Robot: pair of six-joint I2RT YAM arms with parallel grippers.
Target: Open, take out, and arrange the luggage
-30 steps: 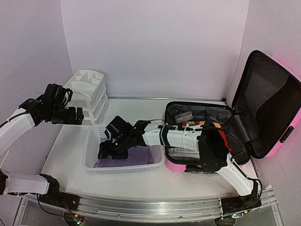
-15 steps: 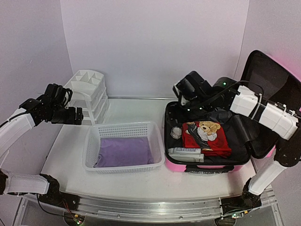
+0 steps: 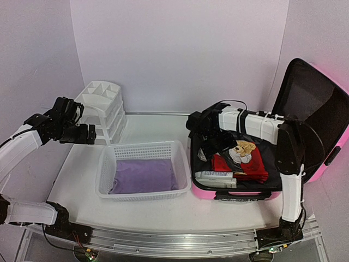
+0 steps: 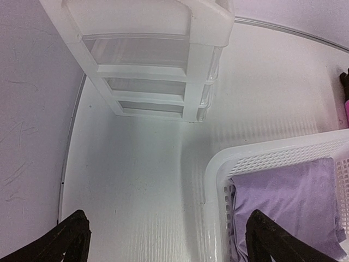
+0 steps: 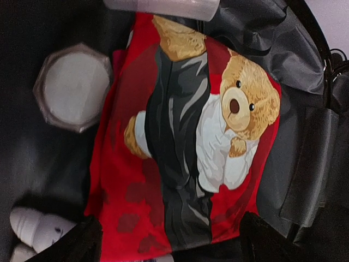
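The luggage [image 3: 311, 117] lies open at the right of the surface [image 3: 147, 128], its lid propped upright toward the right wall and the lower half flat. The right hand [image 3: 210, 146] hangs over the left part of that half. From above, its dark shape blends into the black lining and is hard to make out. Its own camera shows the two fingers [image 5: 82, 240] wide apart at the bottom corners, with nothing clamped between them. Below lies a red cloth printed with a teddy bear [image 5: 180, 136]; I cannot tell whether the fingers touch it. Beside the cloth sits an eight-sided jar [image 5: 73, 87]. A pale tube [image 5: 163, 5] is cut off at the top edge, and some white objects [image 5: 32, 229] are cut off at the bottom left.

The left hand [image 3: 87, 134] hovers near the drawer unit [image 3: 103, 106], its fingers spread and holding nothing. A white basket [image 3: 109, 164] holds a folded purple cloth [image 3: 144, 174].
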